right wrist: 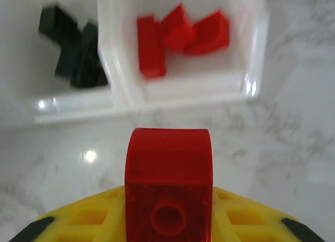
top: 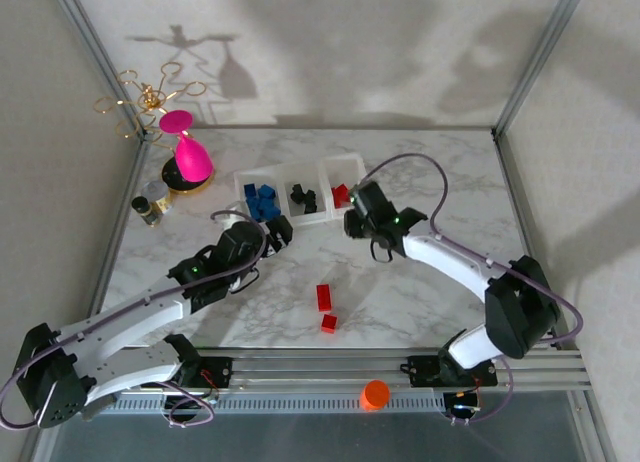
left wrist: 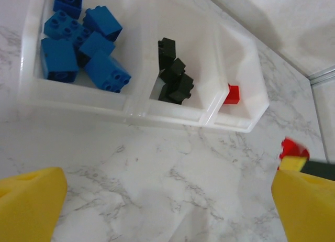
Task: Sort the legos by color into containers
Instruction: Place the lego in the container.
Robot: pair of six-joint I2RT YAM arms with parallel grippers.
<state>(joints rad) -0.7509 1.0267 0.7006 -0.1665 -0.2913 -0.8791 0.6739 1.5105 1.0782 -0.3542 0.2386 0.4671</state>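
Just short of the tray point(left wrist: 128, 112), on its near side, we carry a red brick point(right wrist: 168, 168) clamped between the yellow pads point(right wrist: 112, 205) of the right gripper point(top: 362, 226). We hold it there because the end bin point(right wrist: 255, 53) straight ahead already has red bricks point(right wrist: 180, 35) in it, so that is where this colour belongs. The blue bricks point(left wrist: 78, 48) fill the bin at the other end and the black bricks point(left wrist: 172, 74) the middle one, which suggests the sorting is nearly done. Our left gripper point(top: 279, 231) hovers just beside the tray's blue end with its fingers spread wide and nothing between them, probably kept clear while the right arm delivers. Two more red legos point(top: 323, 297) lie loose on the marble table point(top: 440, 182), well apart from the tray, waiting for us.
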